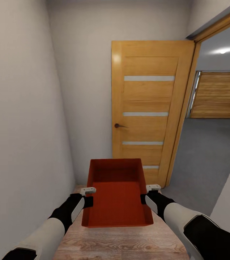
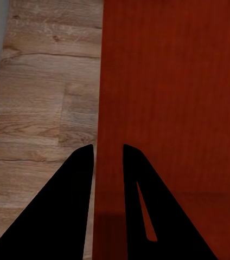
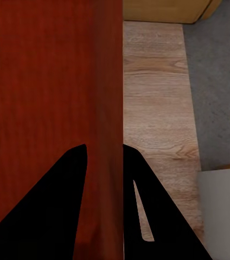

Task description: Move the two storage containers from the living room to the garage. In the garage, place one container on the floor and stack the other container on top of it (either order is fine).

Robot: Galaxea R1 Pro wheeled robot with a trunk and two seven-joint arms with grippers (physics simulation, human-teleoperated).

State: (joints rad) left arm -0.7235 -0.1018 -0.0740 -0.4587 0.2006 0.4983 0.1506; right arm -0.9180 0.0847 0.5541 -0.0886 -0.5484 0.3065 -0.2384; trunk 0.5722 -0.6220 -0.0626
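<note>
Container (image 1: 117, 202): red bin carried over wood floor (image 1: 118, 247).
Left pincer (image 1: 88, 191): clenched on bin's left wall.
Right pincer (image 1: 152, 190): clenched on right wall.
Advice: keep level, steer right through doorway (image 1: 216, 119) onto grey floor (image 1: 209, 159).

Under me I see a light wood plank floor (image 1: 122, 245) running up to the open wooden door (image 1: 145, 108). Past the doorway on my right it meets a dark grey speckled concrete floor (image 1: 201, 159). Nothing I can see rests on either surface
</note>
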